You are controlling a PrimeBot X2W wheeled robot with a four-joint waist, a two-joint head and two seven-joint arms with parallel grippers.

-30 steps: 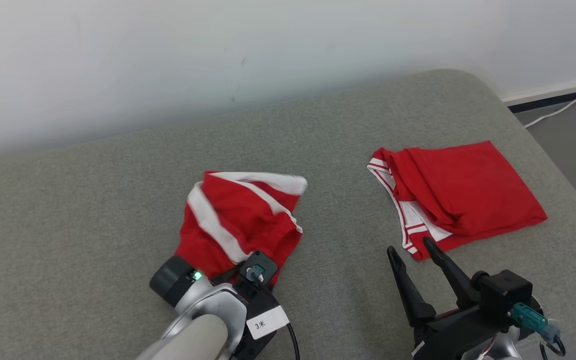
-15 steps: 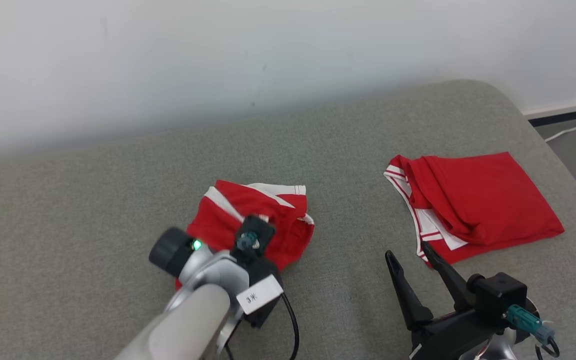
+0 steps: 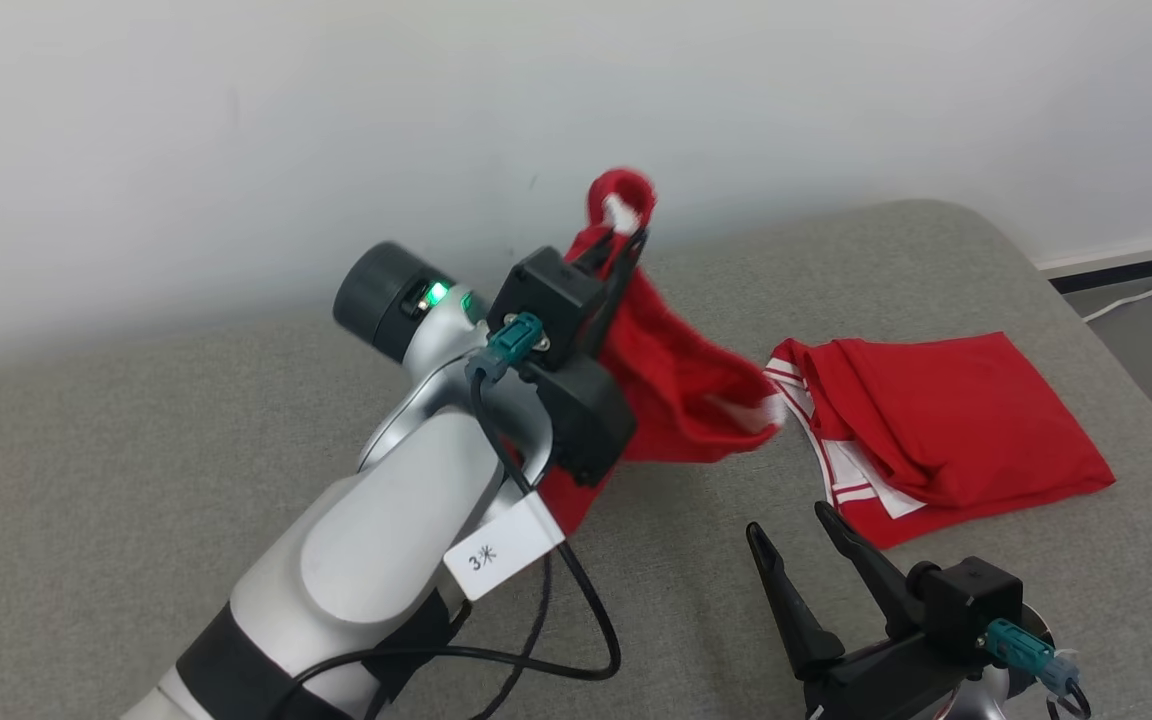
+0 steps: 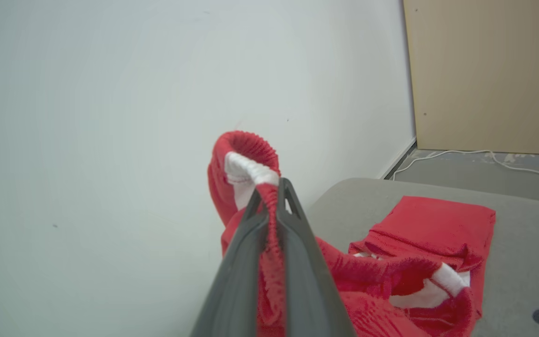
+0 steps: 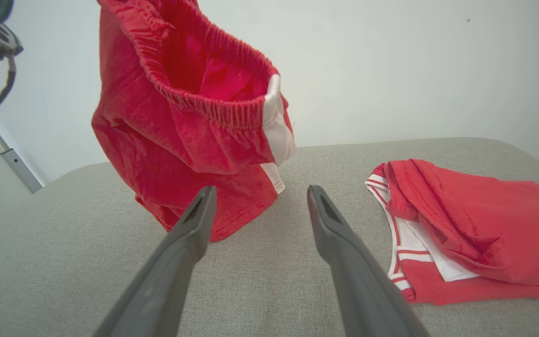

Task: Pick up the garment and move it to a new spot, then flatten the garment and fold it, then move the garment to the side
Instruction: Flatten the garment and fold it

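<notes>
1. The left gripper (image 3: 633, 238) (image 4: 269, 191) was raised above the grey cushion (image 3: 136, 450). Its fingers were pressed together on a fold of the waistband of the garment (image 3: 676, 390), a pair of red shorts with white stripes. In the left wrist view only a thin ridge of cloth (image 4: 272, 243) lay between the fingers.
2. The garment hung from this grip over the middle of the cushion, before the white wall (image 3: 236, 120) and to the left of a folded red top (image 3: 946, 420). A loop of cloth stood above the fingertips. In the head view this loop and the garment's right tip were blurred.
3. The left wrist and forearm hid the garment's lower left part in the head view. In the right wrist view one finger of the right gripper (image 5: 260, 189) crossed the lower hem. Whether the hem touched the cushion could not be told.
4. The right gripper (image 3: 786, 518) sat low over the cushion's near side. Its fingers were spread wide and held nothing. Its body was cut off by the bottom edge of the head view.
5. The folded red top, trimmed in white, lay flat toward the cushion's right end. In the left wrist view the hanging garment covered its near edge.
6. A paper label (image 3: 501, 550) on the left arm bore the mark "3米". A white cable (image 3: 1146, 290) on the floor ran out of frame.
</notes>
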